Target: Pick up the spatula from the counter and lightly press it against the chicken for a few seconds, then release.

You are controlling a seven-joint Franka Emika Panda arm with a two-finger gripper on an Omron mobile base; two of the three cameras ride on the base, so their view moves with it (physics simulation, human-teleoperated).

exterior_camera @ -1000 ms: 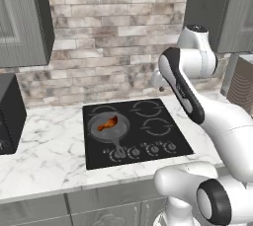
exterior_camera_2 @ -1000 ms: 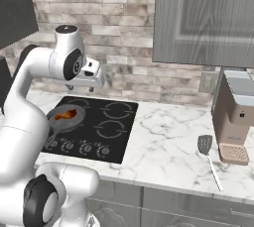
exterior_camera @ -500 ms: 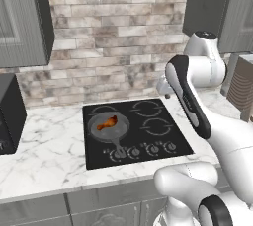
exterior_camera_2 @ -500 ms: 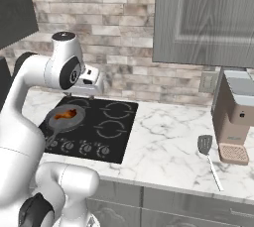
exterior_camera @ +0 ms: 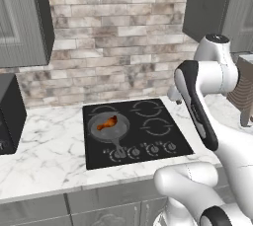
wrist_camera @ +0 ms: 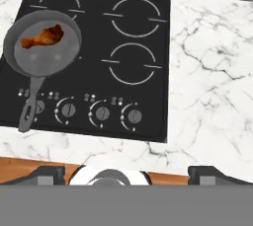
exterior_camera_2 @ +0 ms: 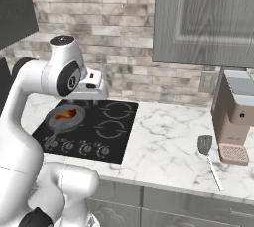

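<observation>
At the front left corner of the cooktop point(wrist_camera: 94, 32) stands the pan point(wrist_camera: 44, 63) with the chicken point(wrist_camera: 43, 36) in it, lying towards the back of the pan. The pan handle points to the front edge of the cooktop. If the press is too strong, I think the pan can slide or turn on the smooth glass, or the chicken can slip aside.

The gripper point(wrist_camera: 127, 174) hangs above the front edge of the counter point(wrist_camera: 207, 82), before the knobs. Its tips stand wide apart and nothing is between them.

The spatula point(exterior_camera_2: 205, 145) lies on the right part of the counter, well apart from the cooktop, head towards the wall and handle towards the front edge. The handle is thin and flat (not easy for two fingers), so a bad grip may push it over that edge. The coffee machine point(exterior_camera_2: 237, 117) is just beside it, and the hand could knock it.

In the left base view the arm covers the right part of the counter. The coffee machine is cut off at the picture's edge. Whether the handle end reaches the counter's edge, I cannot tell.
</observation>
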